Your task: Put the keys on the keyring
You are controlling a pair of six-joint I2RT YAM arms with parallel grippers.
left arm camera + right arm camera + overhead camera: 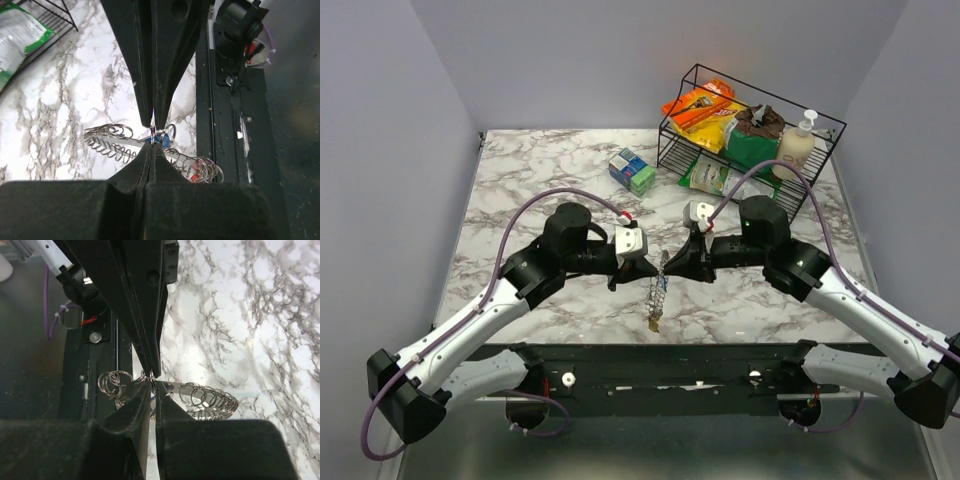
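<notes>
Silvery coiled-wire keyring (658, 290) hangs in the air over the white marbled desk (520, 180), held between both tools. Left tool (152, 146) is clenched on its wire and right tool (152, 390) is clamped on it too, tip to tip. Step looks like threading the small blue-headed key (160, 137): hold 1 tool fixed, feed slowly with the other. Key blade is hidden by the fingers, and I can't tell if the coil is parted.

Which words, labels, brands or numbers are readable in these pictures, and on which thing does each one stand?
None can be read.
Orange packet in the wire rack: print too small.
Green bag: blurred.
Green and white pouch: blurred.
Blue and green box: too small.
</notes>
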